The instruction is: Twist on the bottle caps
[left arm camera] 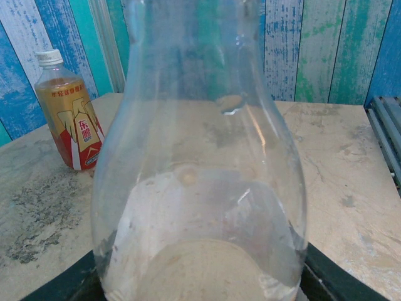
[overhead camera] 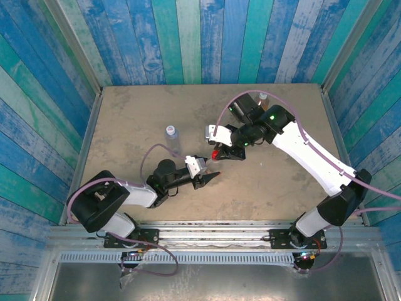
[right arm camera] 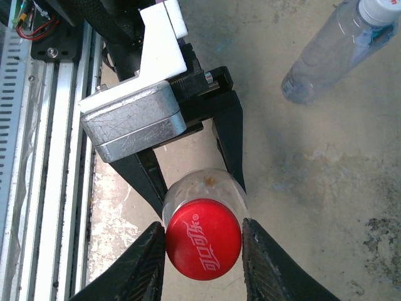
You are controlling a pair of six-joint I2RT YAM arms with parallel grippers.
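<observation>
left gripper (right arm camera: 199, 188), bottom-centre in the overhead shot, is clamped round the clear bottle (left arm camera: 200, 157); red cap (right arm camera: 204, 251) sits on that bottle's neck, low centre in the right wrist view; right gripper (overhead camera: 220, 153) is pinched on it, a finger touching each side; bluish bottle (overhead camera: 171, 139) is just left of centre, capped; amber bottle (overhead camera: 263, 98) is at the table's (overhead camera: 125, 125) far edge, upper right
</observation>
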